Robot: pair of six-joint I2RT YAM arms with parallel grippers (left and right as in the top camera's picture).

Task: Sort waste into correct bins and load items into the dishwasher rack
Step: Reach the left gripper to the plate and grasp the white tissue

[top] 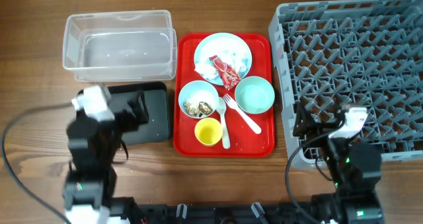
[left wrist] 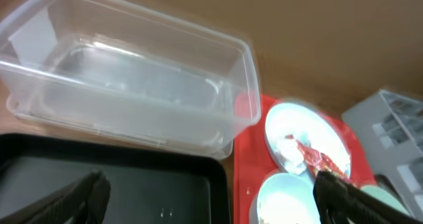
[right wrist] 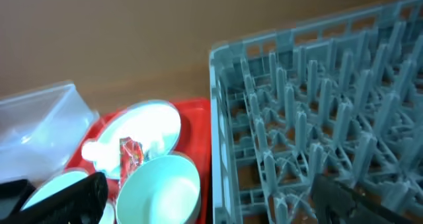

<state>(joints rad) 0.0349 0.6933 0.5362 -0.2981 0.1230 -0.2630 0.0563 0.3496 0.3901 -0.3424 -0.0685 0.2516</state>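
Note:
On the red serving tray (top: pixel 264 141) lie a pale blue plate (top: pixel 234 44) with a red wrapper (top: pixel 225 69) and white tissue (top: pixel 204 69), a pale blue bowl (top: pixel 198 92) with brownish scraps (top: pixel 197 107), a mint bowl (top: pixel 254 94), a yellow cup (top: pixel 208 131), and a white fork (top: pixel 242 115) and spoon (top: pixel 224 125). The clear tub (top: pixel 119 45) and black tray (top: pixel 155 118) sit to the left, the grey rack (top: pixel 357 65) to the right. My left gripper (left wrist: pixel 211 184) is open and empty over the black tray. My right gripper (right wrist: pixel 208 183) is open and empty at the rack's near left corner.
The brown wooden table (top: pixel 39 131) runs beyond all of them. Black cables (top: pixel 13 128) curve by both arm bases at the front edge. The rack stands close against the red tray's right side.

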